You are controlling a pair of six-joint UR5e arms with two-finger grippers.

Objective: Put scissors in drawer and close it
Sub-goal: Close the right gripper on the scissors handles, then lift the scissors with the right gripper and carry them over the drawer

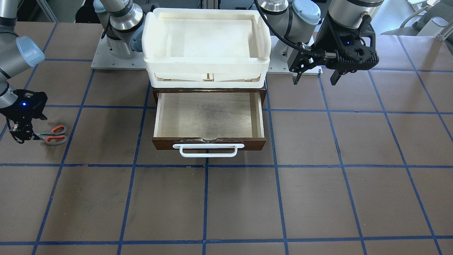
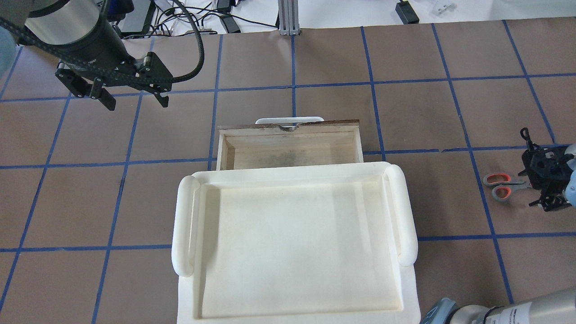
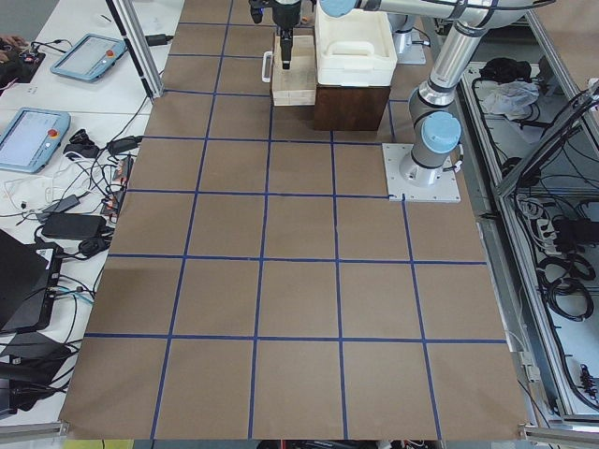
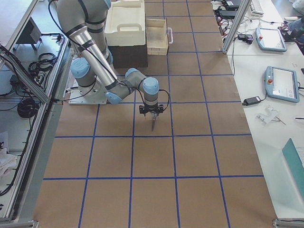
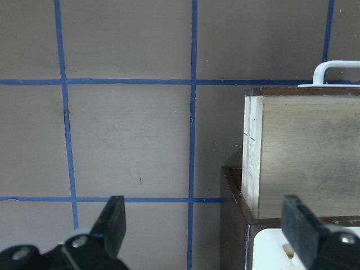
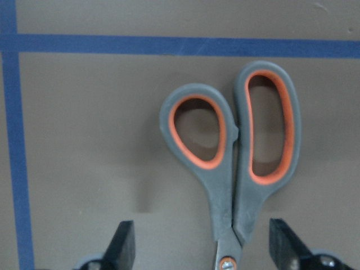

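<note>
Scissors (image 6: 232,202) lie flat on the table (image 1: 318,177); your right gripper (image 6: 201,243) straddles their blades, fingers spread wide. Your left gripper (image 1: 315,79) hangs open near the pulled-out drawer (image 1: 208,117).

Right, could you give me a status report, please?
Right claw open, straddling scissors on table. Left claw open, near drawer. Drawer open, nothing in the way.

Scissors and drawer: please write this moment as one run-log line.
scissors: on table, inside open right gripper | drawer: open, empty | left gripper: open, beside drawer
</note>
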